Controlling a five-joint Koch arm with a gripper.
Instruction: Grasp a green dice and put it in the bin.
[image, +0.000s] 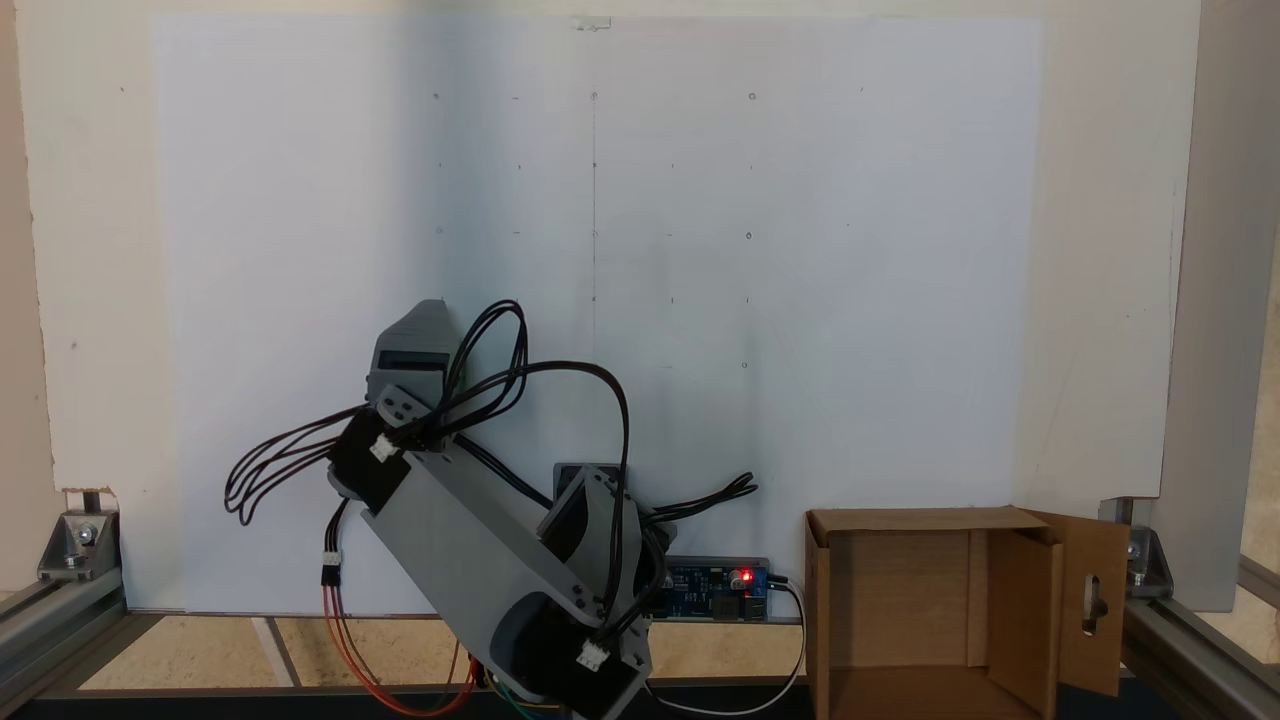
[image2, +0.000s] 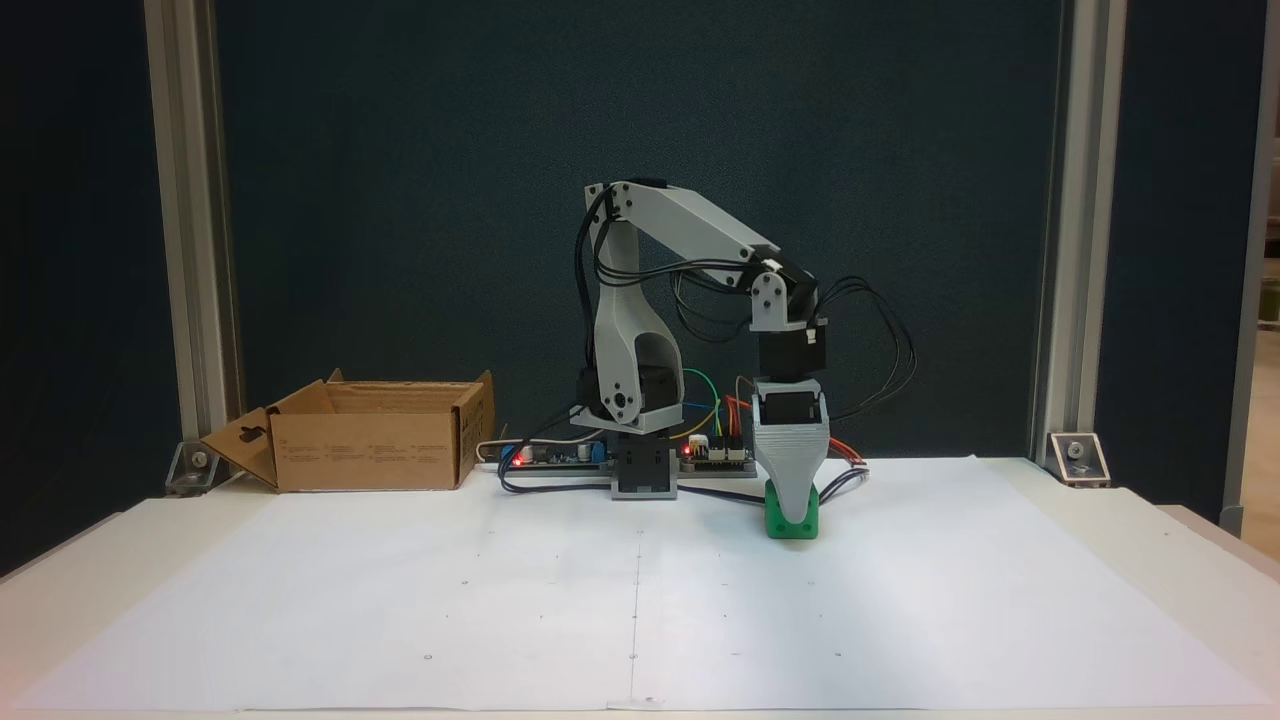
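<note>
On the white paper (image2: 900, 600), jaws straddle the square-sitting green dice (image2: 793, 520); grip unclear.

Even indoor light, soft shadows

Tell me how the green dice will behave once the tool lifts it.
The green dice looks stiff, a solid-looking cube, so it probably won't deform. Its flat base sits on the paper, so rolling seems unlikely. Rounded edges might let it slip in the tool if held loosely.
</note>
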